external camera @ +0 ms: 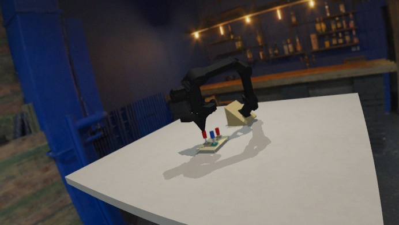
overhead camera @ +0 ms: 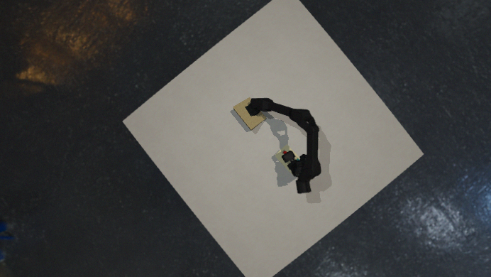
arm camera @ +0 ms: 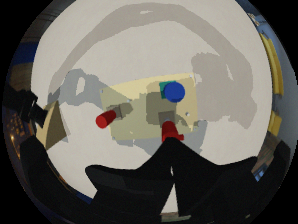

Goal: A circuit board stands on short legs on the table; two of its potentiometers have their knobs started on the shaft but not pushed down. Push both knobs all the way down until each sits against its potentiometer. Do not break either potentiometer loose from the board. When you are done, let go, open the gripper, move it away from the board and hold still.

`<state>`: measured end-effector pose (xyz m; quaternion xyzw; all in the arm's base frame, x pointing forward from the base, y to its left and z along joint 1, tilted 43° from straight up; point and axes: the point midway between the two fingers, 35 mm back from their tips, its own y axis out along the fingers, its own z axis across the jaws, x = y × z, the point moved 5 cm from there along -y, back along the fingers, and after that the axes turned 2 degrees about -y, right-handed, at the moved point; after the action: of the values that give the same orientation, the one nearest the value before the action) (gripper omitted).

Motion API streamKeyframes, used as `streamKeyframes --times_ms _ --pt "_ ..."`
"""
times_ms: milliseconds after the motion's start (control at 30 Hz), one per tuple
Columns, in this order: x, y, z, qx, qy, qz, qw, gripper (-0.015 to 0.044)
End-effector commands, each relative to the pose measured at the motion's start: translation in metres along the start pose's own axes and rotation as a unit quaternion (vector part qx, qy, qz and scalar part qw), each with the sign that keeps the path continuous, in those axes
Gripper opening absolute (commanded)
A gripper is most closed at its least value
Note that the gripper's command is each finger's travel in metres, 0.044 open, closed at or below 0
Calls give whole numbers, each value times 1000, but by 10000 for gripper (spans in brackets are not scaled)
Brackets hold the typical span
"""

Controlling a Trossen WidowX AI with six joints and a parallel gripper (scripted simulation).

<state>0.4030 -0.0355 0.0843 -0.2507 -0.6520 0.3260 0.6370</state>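
The circuit board (overhead camera: 281, 156) (external camera: 207, 149) (arm camera: 135, 87) stands low on the table. My gripper (external camera: 204, 130) (arm camera: 169, 140) is shut and empty, its tips at the top of the near red knob (external camera: 204, 134) (arm camera: 170, 131); whether they press on it is hard to tell. Pale shaft shows below this knob. The blue knob (external camera: 212, 134) (arm camera: 174, 92) also stands above its teal potentiometer (external camera: 214, 143), with shaft showing. The other red knob (overhead camera: 284, 153) (external camera: 217, 131) (arm camera: 105, 120) stands toward the wedge side, above its grey potentiometer. The fingers hide part of the near red knob in the wrist view.
A tan wedge-shaped block (overhead camera: 251, 122) (external camera: 232, 116) (arm camera: 55, 125) carries the arm's base. The arm (overhead camera: 312, 142) (external camera: 214, 69) arches from it to beside the board. The blue knob stands close to the near red knob.
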Motion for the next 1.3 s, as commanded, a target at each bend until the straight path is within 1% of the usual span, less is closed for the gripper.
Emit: streamKeyframes --times_ms 0,1267 --pt "2 4 -1 0 0 -1 1000 0" --pt "2 17 -1 0 0 -1 1000 0"
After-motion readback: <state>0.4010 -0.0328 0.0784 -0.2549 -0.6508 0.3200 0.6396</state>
